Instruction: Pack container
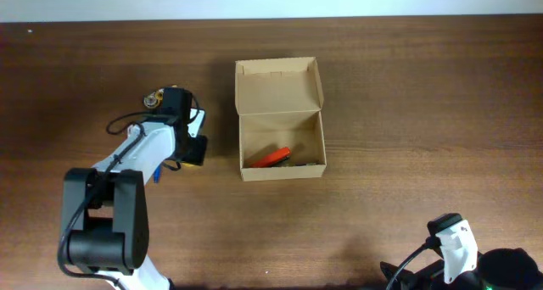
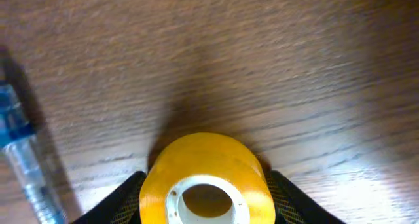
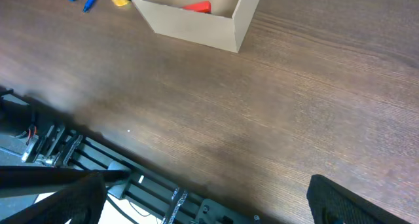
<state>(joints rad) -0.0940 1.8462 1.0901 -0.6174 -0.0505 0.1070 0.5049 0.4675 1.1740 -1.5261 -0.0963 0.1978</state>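
Tape roll [image 2: 206,188] gripped by the left end effector [image 2: 204,201], close to the worktop [image 2: 262,67].
A blue pen [image 2: 19,152] is seen beside it. The box [image 1: 282,173] is set open at mid-worktop, toward the far edge, lid [image 1: 278,85] folded back, a red item [image 1: 273,157] inside. The right end effector [image 3: 209,207] is spread wide by the near right corner.

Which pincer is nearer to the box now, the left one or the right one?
Left. The left pincer, shut on the tape, is just left of the box. The right pincer is far off, near the table edge, on the box's right.
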